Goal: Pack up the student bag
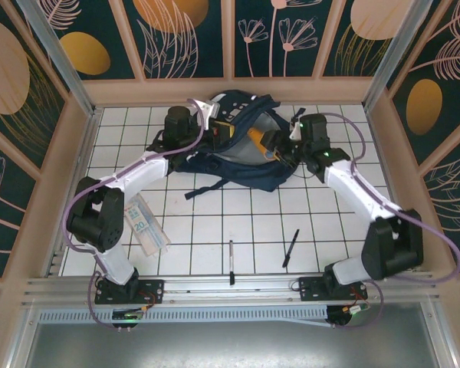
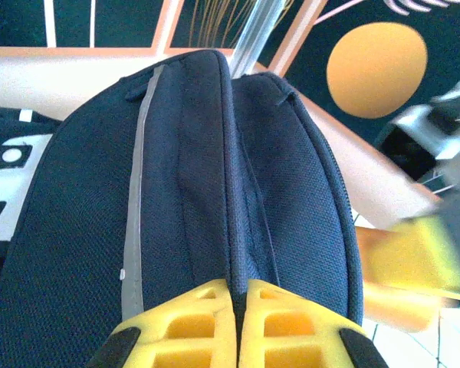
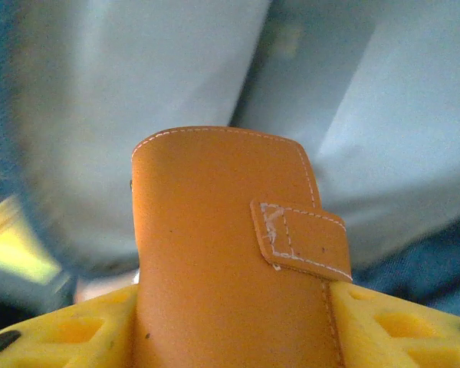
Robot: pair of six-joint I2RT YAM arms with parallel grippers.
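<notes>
Pinching the left edge of the student bag (image 1: 238,165), the left gripper (image 2: 236,299) is clamped to hold it open; an orange wallet (image 3: 222,230) is gripped by the right gripper (image 3: 230,337).

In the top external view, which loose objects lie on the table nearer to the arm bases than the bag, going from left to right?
bundle of banknotes → slim pen lying straight → black pen lying tilted. All three lie apart from each other, nearer than the student bag.
</notes>
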